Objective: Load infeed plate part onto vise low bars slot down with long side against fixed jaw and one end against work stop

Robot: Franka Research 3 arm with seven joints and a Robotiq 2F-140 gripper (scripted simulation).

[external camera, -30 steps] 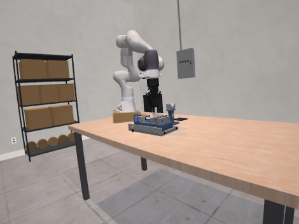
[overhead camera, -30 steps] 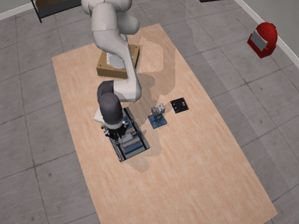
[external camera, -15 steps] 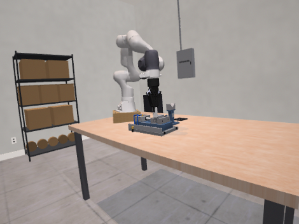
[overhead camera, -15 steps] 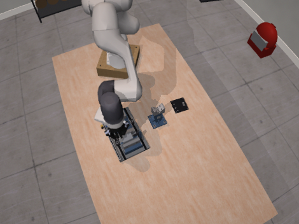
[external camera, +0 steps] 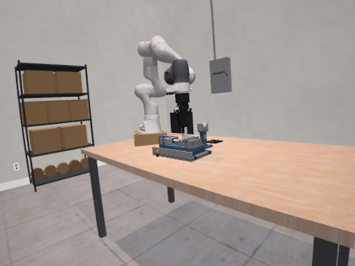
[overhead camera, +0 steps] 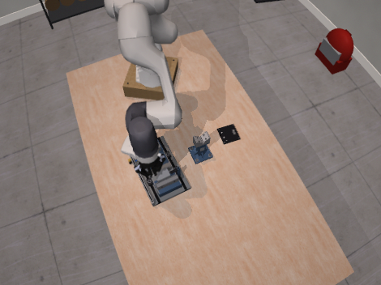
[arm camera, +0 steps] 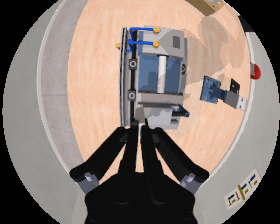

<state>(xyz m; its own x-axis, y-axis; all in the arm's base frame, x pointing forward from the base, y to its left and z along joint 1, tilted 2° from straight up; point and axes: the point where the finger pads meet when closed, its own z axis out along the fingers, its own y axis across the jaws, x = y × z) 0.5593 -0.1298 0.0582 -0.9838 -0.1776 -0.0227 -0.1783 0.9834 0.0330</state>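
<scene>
The vise lies on the table under my wrist; it also shows in the wrist view [arm camera: 156, 75] and the side view [external camera: 183, 148]. A light grey block, the part [arm camera: 160, 103], lies across the vise at its near end in the wrist view. My gripper [arm camera: 139, 114] is shut with nothing between its fingers. Its tips stand right at the part's left near corner, by the vise's left rail. I cannot tell whether they touch. In the side view the fingers [external camera: 185, 134] point straight down into the vise. The slot and the work stop are too small to make out.
The black infeed plate [overhead camera: 228, 134] lies to the right of the vise with nothing on it. The V-block [overhead camera: 201, 140] on its blue base stands between the plate and the vise. The arm's wooden pedestal [overhead camera: 151, 79] stands behind.
</scene>
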